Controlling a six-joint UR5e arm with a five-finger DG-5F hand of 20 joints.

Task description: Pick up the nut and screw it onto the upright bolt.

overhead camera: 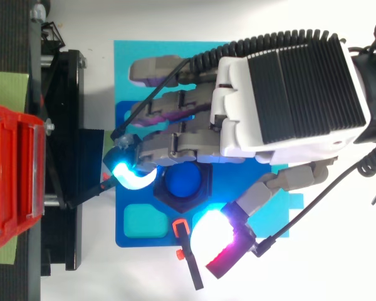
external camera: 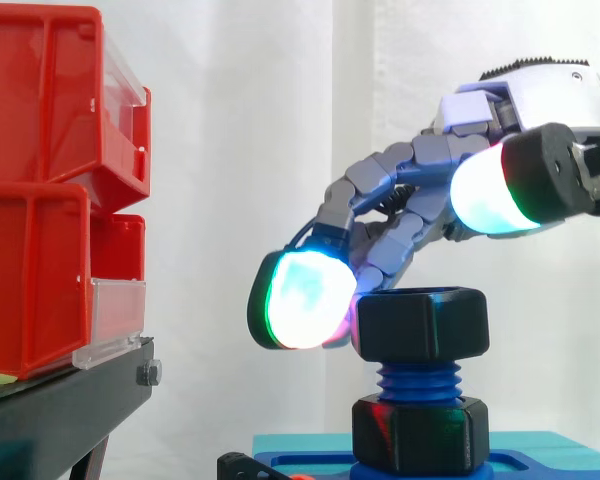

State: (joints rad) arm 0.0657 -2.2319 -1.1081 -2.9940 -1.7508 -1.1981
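**Black hexagonal plastic nut**: seated on the top threads of the upright blue plastic bolt. Bare thread shows between it and a second black hex collar at the bolt's foot, on the blue base plate.

**Robot hand**: arched over the nut; grip or release cannot be told.

**Step, judged:** screwing down, early.

**Next:** more turns, nut kept square.

**Hidden:** the nut's far faces, under the hand.

Red bins cut off left, bolt base — cut below
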